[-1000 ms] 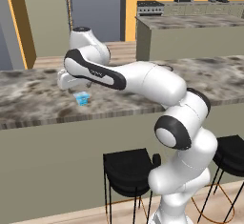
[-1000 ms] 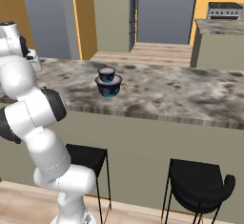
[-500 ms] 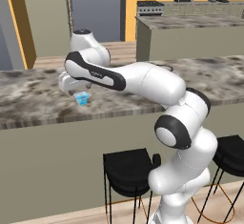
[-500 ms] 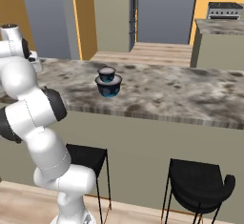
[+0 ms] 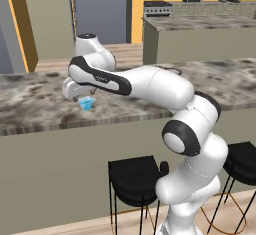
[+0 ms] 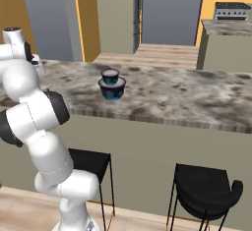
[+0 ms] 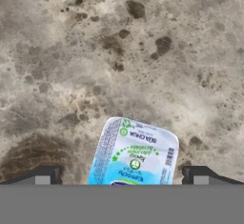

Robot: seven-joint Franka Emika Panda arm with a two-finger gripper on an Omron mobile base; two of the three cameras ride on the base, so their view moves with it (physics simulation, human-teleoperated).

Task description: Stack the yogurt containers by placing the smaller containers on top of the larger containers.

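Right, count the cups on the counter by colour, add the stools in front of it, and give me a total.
Light-blue cup: 1
Dark-blue cups: 2
Black stools: 2
Total: 5

Kitchen; stone counter (image 6: 187, 97), stools (image 6: 204, 188), stove (image 6: 231, 11)

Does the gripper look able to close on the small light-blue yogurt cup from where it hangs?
Probably yes. The gripper is open, directly above the small light-blue cup, a fingertip on either side, with only bare counter around it.
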